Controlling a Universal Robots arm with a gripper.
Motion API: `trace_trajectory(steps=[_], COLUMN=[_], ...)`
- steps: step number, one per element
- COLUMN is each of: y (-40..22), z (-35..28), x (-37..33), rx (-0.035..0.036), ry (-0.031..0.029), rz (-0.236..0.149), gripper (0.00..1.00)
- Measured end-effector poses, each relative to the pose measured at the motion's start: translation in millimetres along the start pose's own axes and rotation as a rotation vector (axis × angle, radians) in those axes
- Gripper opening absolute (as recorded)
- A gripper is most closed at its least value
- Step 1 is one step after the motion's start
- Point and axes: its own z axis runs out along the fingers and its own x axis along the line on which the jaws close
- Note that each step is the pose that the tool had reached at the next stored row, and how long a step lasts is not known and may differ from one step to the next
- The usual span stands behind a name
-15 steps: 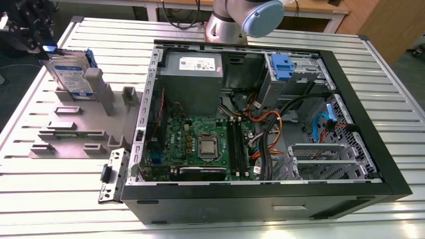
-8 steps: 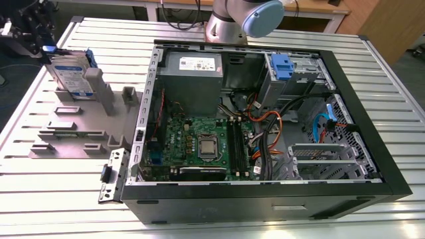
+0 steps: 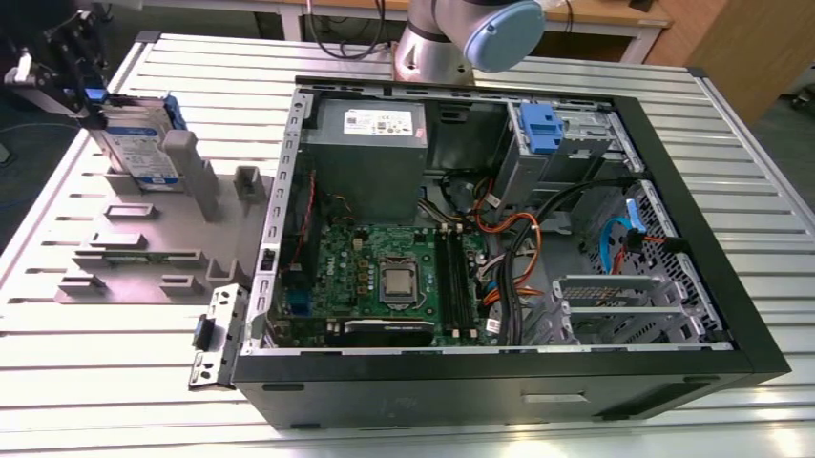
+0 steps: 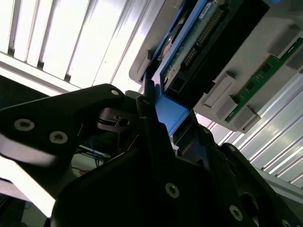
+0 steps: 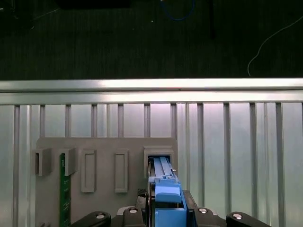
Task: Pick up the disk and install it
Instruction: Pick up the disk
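The disk (image 3: 137, 145), silver with a white-and-blue label and a blue carrier frame, stands on edge in a slot of the grey fixture (image 3: 153, 243) at the exterior view's left. My gripper (image 3: 92, 95) is right above it, shut on its upper end. In the first wrist view the blue frame (image 5: 165, 194) sits between the dark fingers (image 5: 142, 215) over the fixture's slot. In the second wrist view a dark finger (image 4: 147, 111) presses the blue carrier (image 4: 170, 113), with the disk's connector edge (image 4: 199, 42) beyond.
An open black computer case (image 3: 713, 315) lies to the exterior view's right, with motherboard (image 3: 382, 277), grey power supply (image 3: 369, 143), cables and a drive bay with a blue latch (image 3: 541, 129). A green memory stick (image 5: 65, 189) stands in the fixture. The slatted metal table (image 3: 102, 372) surrounds everything.
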Motion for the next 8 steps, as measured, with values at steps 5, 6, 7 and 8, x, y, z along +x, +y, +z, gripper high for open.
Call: trace_trajectory(steps=[5,6,7,8], y=[0.9,0.9,0.9,0.9], z=[4.1,4.6,4.9,5.2], x=[0.0,0.1,0.1,0.1], rx=[0.0003,0.0004,0.0002,0.0001], ry=[0.0000,0.0000,0.0000,0.0001], rz=[-0.002,-0.002,-0.002,-0.002], gripper=[0.40,0.40,0.40,0.40])
